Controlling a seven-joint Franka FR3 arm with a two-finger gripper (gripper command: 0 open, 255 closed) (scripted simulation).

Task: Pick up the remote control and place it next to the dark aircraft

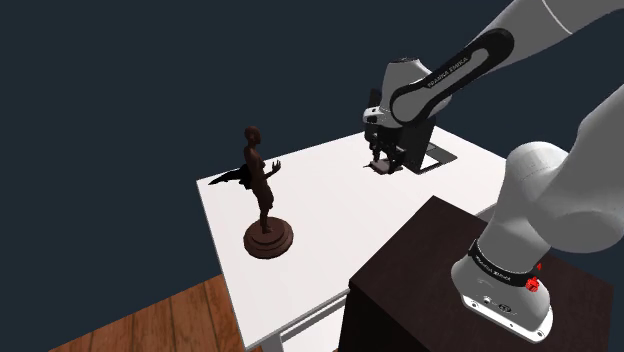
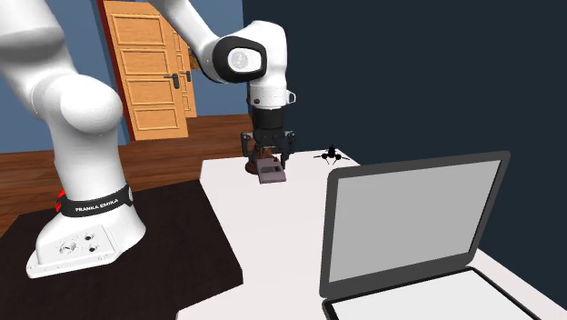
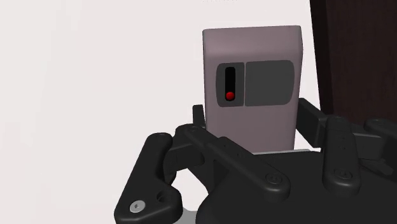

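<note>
The remote control [image 3: 251, 57] is a mauve-grey slab with a dark panel and a red dot. It lies low on the white table [image 1: 320, 240], close to the stand's edge. My gripper [image 3: 254, 118] straddles its near end, and the fingers [image 3: 198, 118] press against both long sides. From the shoulder view the gripper [image 1: 384, 160] reaches down to the table over the remote [image 1: 382, 169]. In the second exterior view the gripper [image 2: 267, 160] stands over the remote [image 2: 271, 175]. The dark aircraft [image 1: 228, 180] sits at the table's far side, also seen small as the aircraft [image 2: 331, 155].
A brown statue of a figure [image 1: 263, 190] on a round base stands between the aircraft and the table's front. An open laptop [image 2: 409, 227] sits beside the gripper, the same laptop [image 1: 432, 158]. The dark stand [image 1: 440, 270] borders the table. A wooden door [image 2: 150, 68] is behind.
</note>
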